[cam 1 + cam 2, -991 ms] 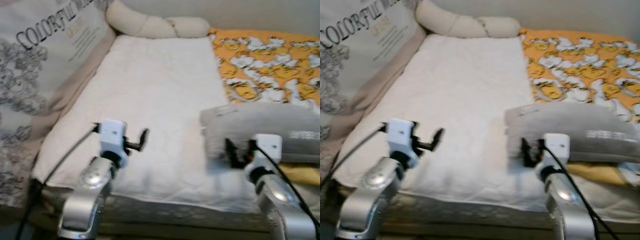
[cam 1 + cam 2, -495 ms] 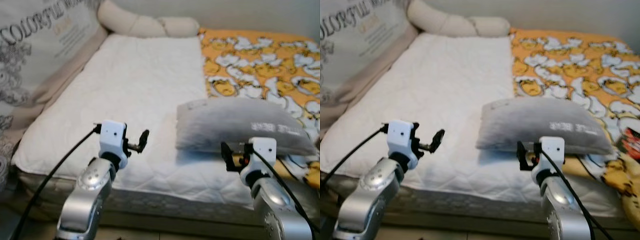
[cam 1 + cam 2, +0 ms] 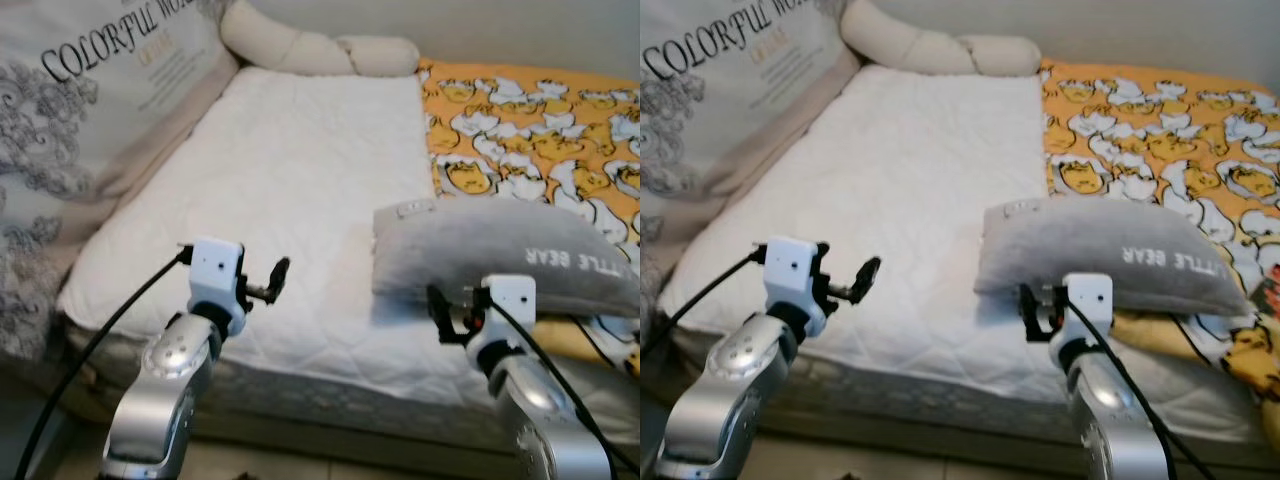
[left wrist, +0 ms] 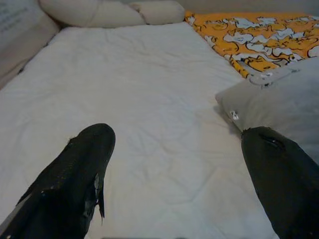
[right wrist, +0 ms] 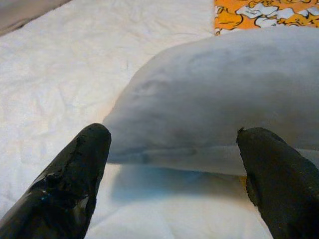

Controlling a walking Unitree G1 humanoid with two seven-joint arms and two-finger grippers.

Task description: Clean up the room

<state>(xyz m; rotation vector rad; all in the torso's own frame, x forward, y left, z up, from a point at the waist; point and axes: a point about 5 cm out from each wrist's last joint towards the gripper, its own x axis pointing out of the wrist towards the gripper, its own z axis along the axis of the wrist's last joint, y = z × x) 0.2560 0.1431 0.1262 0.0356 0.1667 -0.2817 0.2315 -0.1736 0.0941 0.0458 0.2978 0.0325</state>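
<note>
A bed with a white quilted mattress pad (image 3: 300, 190) lies before the robot. On its right half spreads an orange blanket (image 3: 540, 120) printed with white and yellow cartoon figures. A grey pillow (image 3: 500, 255) rests near the bed's front edge, partly on the white pad and partly on the blanket; upside-down white lettering runs along its near side. At the far end of the bed lies a cream knotted bolster (image 3: 310, 48), and along the left side stands a large cushion (image 3: 80, 110) with the word COLORFUL in dark letters over a grey ornamental print.

The right gripper (image 5: 174, 174) hovers just in front of the pillow's near edge — its fingers (image 5: 70, 179) spread wide, one to each side of the pillow's end, not touching it and holding nothing. In the head views the right gripper sits low at the front of the bed, just below the pillow.

The left gripper (image 4: 179, 174) is raised over the near left part of the white pad, well apart from the pillow. Its fingers (image 4: 75, 174) are also wide apart and empty; the pillow's corner shows beyond them.
</note>
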